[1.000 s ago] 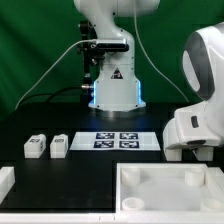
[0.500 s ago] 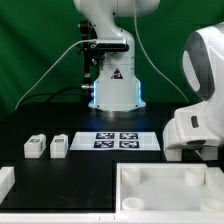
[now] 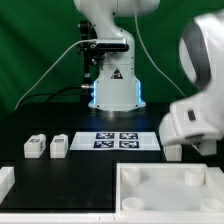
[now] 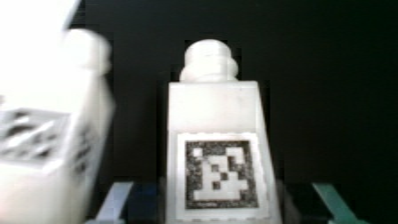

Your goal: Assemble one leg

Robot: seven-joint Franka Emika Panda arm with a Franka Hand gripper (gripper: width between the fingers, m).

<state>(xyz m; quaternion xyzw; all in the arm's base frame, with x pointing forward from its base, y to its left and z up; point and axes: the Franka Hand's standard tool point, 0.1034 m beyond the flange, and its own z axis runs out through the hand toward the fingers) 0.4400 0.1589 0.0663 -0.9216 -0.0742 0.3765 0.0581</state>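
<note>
none of the assembly looks done. the leg (image 4: 215, 110) is in the gripper, just lifted off the dark tabletop (image 3: 95, 168), and the part of the white tray-like panel (image 3: 160, 172) in view carries no leg. the wrist view looks straight at this leg, tag toward the camera. the jaws are closed on it, with one of the fingertips (image 4: 125, 200) on each side and a dark pad against the plastic, so it is held.

the grasp is done; what is left, as i judge it: carry the leg to the panel, seat it in a corner socket.

a second leg (image 4: 50, 120) lies just beside the framed one, near one finger, so room on that side is tight. the other side is open black. in the exterior view the blurred arm (image 3: 200, 95) hides that spot at the exterior view's right. a third leg (image 3: 36, 147) and a fourth leg (image 3: 59, 147) lie side by side toward the exterior view's left, well apart from the arm. the marker board (image 3: 125, 140) lies between them and the arm.
</note>
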